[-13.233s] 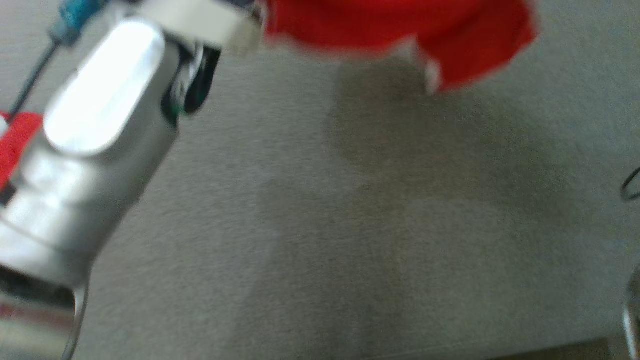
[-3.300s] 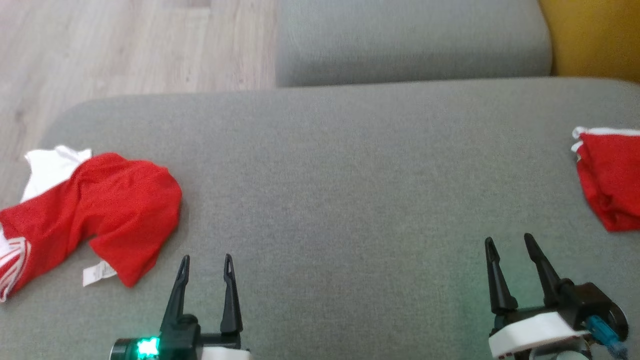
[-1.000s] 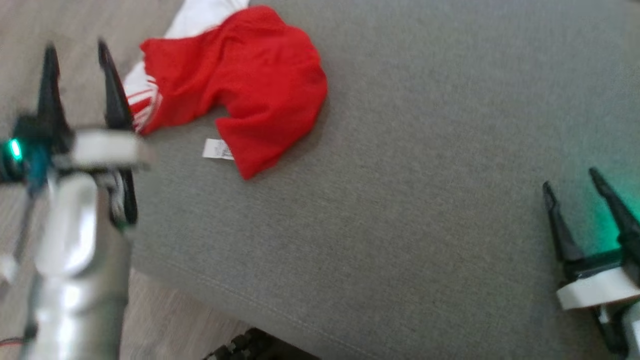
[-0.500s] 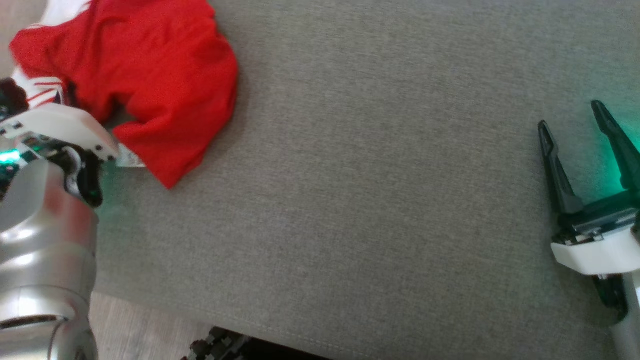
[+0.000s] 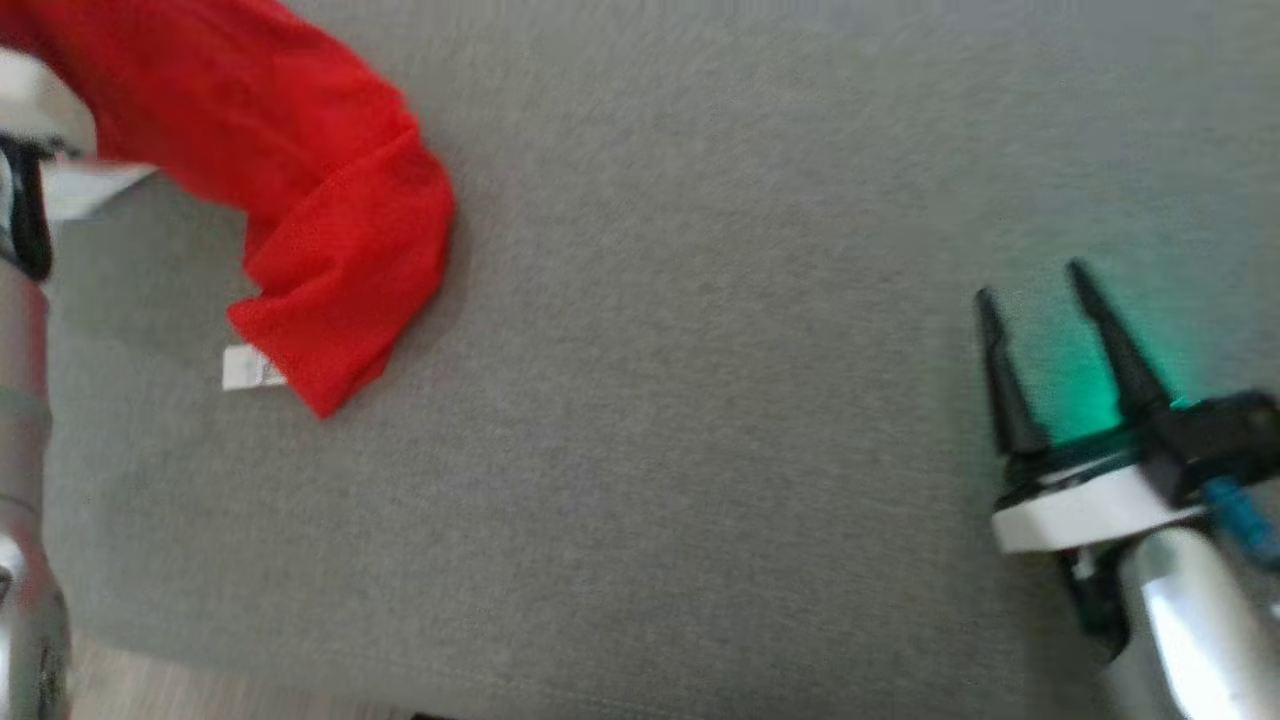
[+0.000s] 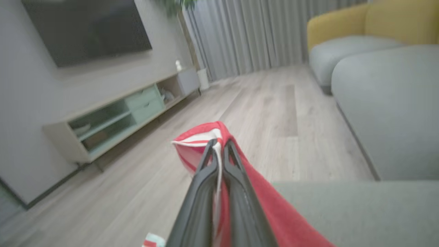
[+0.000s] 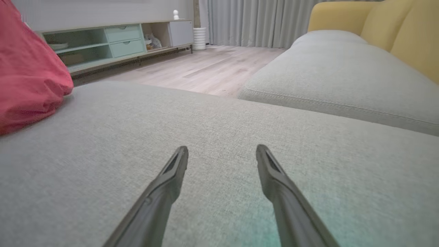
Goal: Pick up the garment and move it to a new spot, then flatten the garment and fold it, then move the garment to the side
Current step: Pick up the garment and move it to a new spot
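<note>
Left wrist view: left gripper (image 6: 221,142) clamped on garment (image 6: 267,206) edge, seemingly thin bite, may slip; head view: right gripper (image 5: 1030,282), three o'clock, apart.

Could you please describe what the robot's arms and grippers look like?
The right gripper and left gripper each have two long, tapering black fingers. The right has a white collar, a blue cable and a green glow, on a shiny silver forearm. The left forearm is silver too.
</note>
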`<state>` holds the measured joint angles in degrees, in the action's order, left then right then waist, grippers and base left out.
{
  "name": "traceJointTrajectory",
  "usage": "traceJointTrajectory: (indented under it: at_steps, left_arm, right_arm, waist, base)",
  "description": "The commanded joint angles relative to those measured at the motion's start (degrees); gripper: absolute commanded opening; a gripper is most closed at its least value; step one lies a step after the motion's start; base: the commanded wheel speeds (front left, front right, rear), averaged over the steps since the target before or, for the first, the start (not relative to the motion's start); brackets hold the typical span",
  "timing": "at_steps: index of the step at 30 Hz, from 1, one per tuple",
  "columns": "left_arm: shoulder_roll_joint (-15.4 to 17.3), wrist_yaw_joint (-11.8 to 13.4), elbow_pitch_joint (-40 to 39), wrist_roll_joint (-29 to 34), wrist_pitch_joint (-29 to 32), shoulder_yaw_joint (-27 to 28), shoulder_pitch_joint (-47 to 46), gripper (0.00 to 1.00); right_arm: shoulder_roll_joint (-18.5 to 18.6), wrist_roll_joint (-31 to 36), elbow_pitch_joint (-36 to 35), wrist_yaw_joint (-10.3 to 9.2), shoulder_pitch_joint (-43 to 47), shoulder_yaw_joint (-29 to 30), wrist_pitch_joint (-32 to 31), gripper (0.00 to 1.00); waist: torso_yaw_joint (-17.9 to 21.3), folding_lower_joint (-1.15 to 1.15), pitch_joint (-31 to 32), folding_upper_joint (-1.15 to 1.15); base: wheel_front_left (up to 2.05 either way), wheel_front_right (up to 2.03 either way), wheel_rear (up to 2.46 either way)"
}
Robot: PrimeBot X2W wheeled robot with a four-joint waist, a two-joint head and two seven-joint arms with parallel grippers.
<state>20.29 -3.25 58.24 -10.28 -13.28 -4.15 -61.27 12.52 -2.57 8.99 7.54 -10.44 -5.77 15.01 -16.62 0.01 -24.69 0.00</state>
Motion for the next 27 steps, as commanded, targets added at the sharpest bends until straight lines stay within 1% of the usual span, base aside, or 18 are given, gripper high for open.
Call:
traceJointTrajectory:
  at_steps: [1,3,7,9,10,14,19,23,27]
  left_arm:
    - [4.1,-0.6,-4.8,1.1,-0.9,-0.3,-3.2,0.00]
    - [4.3,-1.3,-7.9,2.1,-1.0,-1.8,-4.5,0.00]
    - [3.6,-2.4,-14.0,1.9,0.4,-3.6,-6.0,0.00]
    - [3.3,-2.7,-16.9,1.8,1.7,-4.4,-6.2,0.00]
    - [3.3,-2.7,-16.9,1.8,1.7,-4.4,-6.2,0.00]
    - [2.2,-3.3,-22.4,1.3,5.5,-6.6,-5.8,0.00]
    - [0.5,-3.8,-28.5,0.2,9.9,-10.2,-5.6,0.00]
    - [-1.5,-4.0,-32.0,-1.1,13.1,-13.1,-5.2,0.00]
    - [-2.7,-4.1,-33.4,-1.4,14.1,-16.4,-2.9,0.00]
  right_arm:
    - [-2.1,-0.6,-0.6,-0.05,2.1,-1.9,0.0,1.00]
    - [-4.0,-0.8,0.3,-0.05,2.9,-2.3,0.0,1.00]
    - [-7.0,-1.3,1.8,-0.05,4.8,-3.0,0.0,1.00]
    - [-7.9,-1.5,2.1,-0.05,5.7,-3.5,0.0,1.00]
    - [-7.9,-1.5,2.1,-0.05,5.7,-3.5,0.0,1.00]
    - [-9.0,-2.1,2.3,-0.05,7.3,-4.2,0.0,1.00]
    - [-9.5,-2.6,2.0,-0.05,8.2,-4.3,0.0,1.00]
    - [-9.6,-4.3,1.2,-0.05,8.0,-4.8,0.0,1.00]
    - [-9.6,-5.9,0.2,-0.05,7.2,-5.2,0.0,1.00]
  waist:
    - [6.7,-0.01,8.1,0.00]
    - [9.5,-0.01,11.1,0.00]
    - [15.7,-0.01,16.4,0.00]
    - [18.9,-0.01,18.5,0.00]
    - [18.9,-0.01,18.5,0.00]
    - [24.9,-0.01,21.3,0.00]
    - [30.9,-0.01,22.6,0.00]
    - [34.4,-0.01,21.8,0.00]
    - [35.6,-0.01,19.3,0.00]
  base:
    - [0.00,0.00,0.00]
    - [0.00,0.00,0.00]
    - [0.00,0.00,0.00]
    - [0.00,0.00,0.00]
    - [0.00,0.00,0.00]
    - [0.00,0.00,0.00]
    - [0.00,0.00,0.00]
    - [0.00,0.00,0.00]
    - [0.00,0.00,0.00]
